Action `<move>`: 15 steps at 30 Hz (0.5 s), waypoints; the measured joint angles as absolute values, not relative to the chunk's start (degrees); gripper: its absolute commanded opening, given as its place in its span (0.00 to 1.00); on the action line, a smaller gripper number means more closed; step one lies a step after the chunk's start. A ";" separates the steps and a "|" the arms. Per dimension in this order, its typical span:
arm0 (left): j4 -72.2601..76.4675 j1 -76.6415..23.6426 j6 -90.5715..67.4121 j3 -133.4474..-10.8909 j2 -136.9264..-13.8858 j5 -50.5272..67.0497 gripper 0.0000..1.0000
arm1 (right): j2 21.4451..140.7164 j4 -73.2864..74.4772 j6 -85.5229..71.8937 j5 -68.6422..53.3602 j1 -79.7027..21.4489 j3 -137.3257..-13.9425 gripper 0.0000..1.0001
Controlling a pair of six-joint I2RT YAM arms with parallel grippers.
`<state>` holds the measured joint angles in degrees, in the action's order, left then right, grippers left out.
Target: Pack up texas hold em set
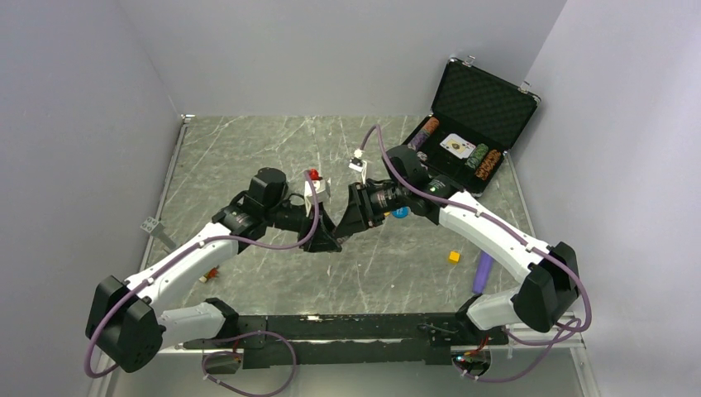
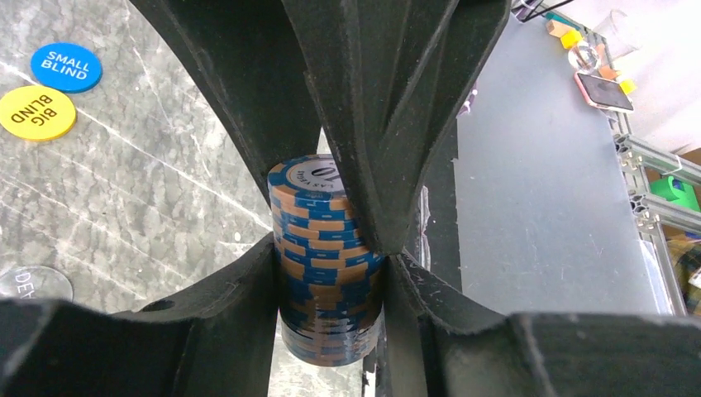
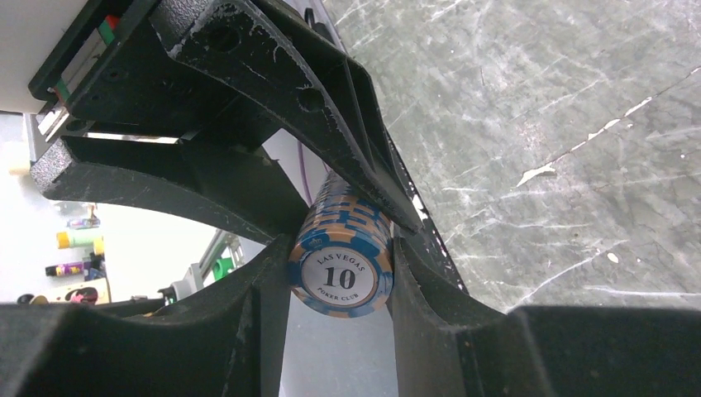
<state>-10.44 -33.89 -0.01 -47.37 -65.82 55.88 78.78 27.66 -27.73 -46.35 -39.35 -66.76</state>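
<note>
1. Top external view: the left gripper (image 2: 326,252) and right gripper (image 3: 339,248) meet over mid-table. Both sets of jaws are clamped on one blue-and-tan chip stack (image 2: 326,256), well apart from the open case (image 1: 484,95) at the far right corner.
2. Risk: the stack is loose chips pinched by their edges. If either arm pulls away while both grip, or one lets go too early, it could shear and scatter.
3. Count: one held stack; three chip rows (image 1: 478,155) and one pile of cards (image 1: 456,145) in the case; a blue disc (image 2: 66,66) and a yellow disc (image 2: 37,112) on the table.
</note>
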 measured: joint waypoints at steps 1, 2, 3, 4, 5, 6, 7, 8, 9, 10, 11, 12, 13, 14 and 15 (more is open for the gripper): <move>-10.46 -33.91 -0.10 -47.44 -66.00 55.92 0.00 | 78.78 27.77 -27.73 -46.24 -39.33 -66.72 0.05; -10.48 -33.95 -0.27 -47.44 -66.11 55.99 0.00 | 78.78 27.79 -27.73 -46.15 -39.33 -66.67 0.13; -10.41 -33.95 -0.60 -47.44 -66.17 56.05 0.00 | 78.78 27.83 -27.64 -45.98 -39.33 -66.65 0.31; -10.33 -33.95 -0.82 -47.44 -66.19 56.07 0.00 | 78.78 27.83 -27.64 -45.91 -39.33 -66.65 0.39; -10.26 -33.95 -1.10 -47.44 -66.19 56.05 0.00 | 78.76 27.83 -27.59 -45.80 -39.33 -66.65 0.57; -10.17 -33.95 -1.19 -47.44 -66.19 56.05 0.00 | 78.70 27.83 -27.53 -45.54 -39.38 -66.65 0.65; -10.13 -33.95 -1.37 -47.44 -66.19 55.99 0.00 | 78.63 27.83 -27.46 -45.36 -39.38 -66.65 0.78; -10.17 -33.95 -1.87 -47.44 -66.19 56.01 0.00 | 78.39 27.55 -26.92 -44.62 -39.46 -66.65 0.86; -10.22 -34.04 -2.44 -47.44 -66.19 56.10 0.00 | 77.97 27.27 -26.61 -43.81 -39.48 -66.63 0.90; -10.24 -34.13 -2.76 -47.44 -66.19 56.12 0.00 | 77.36 26.76 -26.13 -43.27 -39.48 -66.41 0.93; -10.22 -34.22 -3.16 -47.44 -66.19 56.16 0.00 | 76.40 26.22 -25.67 -42.68 -39.48 -66.06 0.96; -10.22 -34.24 -3.81 -47.44 -66.19 56.16 0.00 | 75.37 25.69 -25.34 -42.13 -39.48 -65.69 0.98; -10.26 -34.24 -4.19 -47.44 -66.19 56.16 0.00 | 74.19 25.15 -24.97 -41.74 -39.46 -65.34 0.99; -10.31 -34.22 -4.43 -47.44 -66.19 56.18 0.00 | 73.03 24.67 -24.47 -41.04 -39.46 -65.01 0.99; -10.52 -34.22 -4.93 -47.51 -66.19 56.12 0.00 | 71.99 24.29 -23.92 -40.34 -39.48 -64.75 1.00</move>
<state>-10.52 -34.22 -4.93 -47.51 -66.19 56.12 71.99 24.29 -23.92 -40.34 -39.48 -64.75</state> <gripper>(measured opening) 0.470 0.979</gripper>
